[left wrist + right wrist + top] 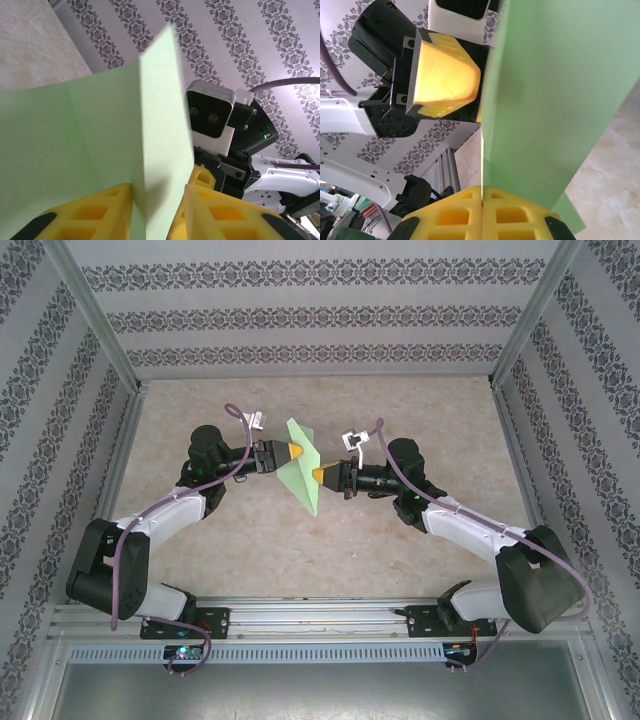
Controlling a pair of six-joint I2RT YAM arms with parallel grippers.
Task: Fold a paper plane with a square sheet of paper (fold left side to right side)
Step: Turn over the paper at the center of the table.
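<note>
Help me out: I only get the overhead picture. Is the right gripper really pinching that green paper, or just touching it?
Observer: Pinching. Its own wrist camera shows the right gripper shut on the edge of the green paper, with its yellow fingers pressed together.
Visitor: And the left one?
Observer: The left gripper is not clamped. Its fingers stand apart with the paper between them.
Visitor: Is the paper flat?
Observer: No. Seen from the left wrist, it bends along one fold, and a fainter crease runs beside that.
</note>
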